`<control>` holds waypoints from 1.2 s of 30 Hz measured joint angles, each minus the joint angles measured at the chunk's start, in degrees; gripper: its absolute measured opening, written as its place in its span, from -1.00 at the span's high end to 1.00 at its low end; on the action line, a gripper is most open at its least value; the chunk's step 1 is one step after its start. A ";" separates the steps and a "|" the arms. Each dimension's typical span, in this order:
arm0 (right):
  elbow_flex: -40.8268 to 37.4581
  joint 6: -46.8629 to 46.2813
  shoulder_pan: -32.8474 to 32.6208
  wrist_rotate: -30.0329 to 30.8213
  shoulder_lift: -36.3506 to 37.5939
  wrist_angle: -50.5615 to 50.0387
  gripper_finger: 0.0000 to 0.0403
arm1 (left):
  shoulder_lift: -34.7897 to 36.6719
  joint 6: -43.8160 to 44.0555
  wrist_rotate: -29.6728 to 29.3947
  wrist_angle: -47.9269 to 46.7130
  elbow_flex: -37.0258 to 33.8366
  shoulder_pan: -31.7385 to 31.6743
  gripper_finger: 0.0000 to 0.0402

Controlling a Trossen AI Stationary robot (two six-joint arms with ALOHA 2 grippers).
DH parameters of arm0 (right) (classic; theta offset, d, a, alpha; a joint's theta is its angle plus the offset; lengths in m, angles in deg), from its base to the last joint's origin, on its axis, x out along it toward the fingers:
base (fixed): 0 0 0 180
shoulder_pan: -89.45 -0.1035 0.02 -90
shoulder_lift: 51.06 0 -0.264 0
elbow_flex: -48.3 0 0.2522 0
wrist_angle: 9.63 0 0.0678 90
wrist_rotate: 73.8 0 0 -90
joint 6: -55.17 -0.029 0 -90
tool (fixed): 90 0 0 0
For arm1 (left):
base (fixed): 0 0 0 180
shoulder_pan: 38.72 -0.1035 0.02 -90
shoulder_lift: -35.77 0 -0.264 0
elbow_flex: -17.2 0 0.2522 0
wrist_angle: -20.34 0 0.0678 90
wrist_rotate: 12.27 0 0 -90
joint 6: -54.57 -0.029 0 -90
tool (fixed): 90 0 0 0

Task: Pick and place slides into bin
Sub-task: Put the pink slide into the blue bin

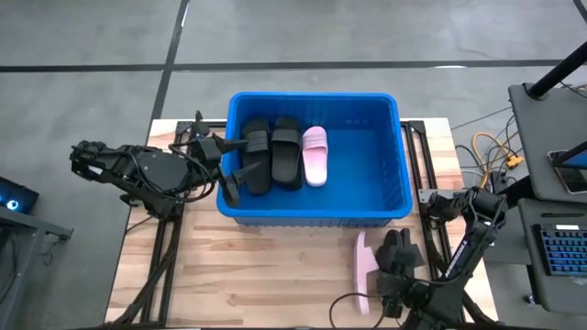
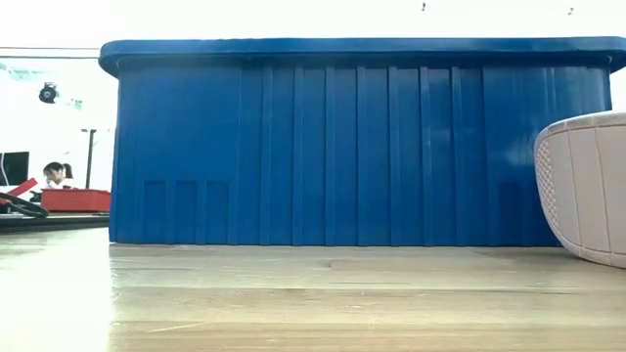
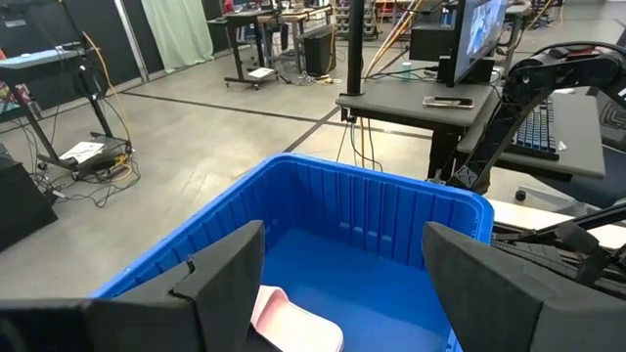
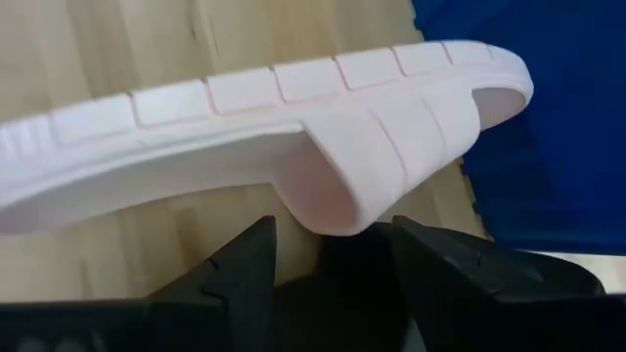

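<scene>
The blue bin (image 1: 385, 183) stands mid-table and holds two black slides (image 1: 271, 151) and one pale pink slide (image 1: 315, 154), which lie flat on its floor. A second pale pink slide (image 1: 363, 272) stands on its long edge on the table in front of the bin; it also shows in the low view (image 2: 587, 186). My right gripper (image 1: 379, 261) is open at this slide, its fingers on either side of the strap (image 4: 342, 181). My left gripper (image 1: 234, 165) is open and empty over the bin's left rim (image 3: 196, 249). My right gripper's fingers (image 4: 245, 269) come down at a slant from the table's right side and stand on either side of the pink slide's strap (image 4: 337, 210). Whether they touch the strap, I cannot tell. The slide stands on its edge with its sole turned away from the gripper.
The bin's near wall (image 2: 352, 147) stands just beyond the pink slide. Bare wooden table (image 1: 257, 275) lies to the slide's left. Cables (image 1: 491, 151) and a side desk (image 1: 550, 119) stand past the table's right edge.
</scene>
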 joint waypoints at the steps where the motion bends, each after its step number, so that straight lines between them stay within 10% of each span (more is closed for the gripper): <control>1: 0.29 0.01 0.02 0.00 0.09 0.01 0.04 | 0.00 0.00 0.02 -0.01 0.00 0.00 -0.31; 22: -1.79 3.92 5.55 -2.80 0.44 0.69 0.08 | 0.04 -4.50 0.09 -0.16 -0.02 0.00 -0.31; 31: -1.83 5.57 7.64 -4.19 0.54 0.84 0.86 | 0.30 -8.61 0.07 -0.20 -0.02 0.00 -0.31; 36: -0.49 7.00 8.86 -4.00 1.14 1.05 0.94 | 0.59 -9.07 0.08 -0.23 -0.02 0.00 -0.31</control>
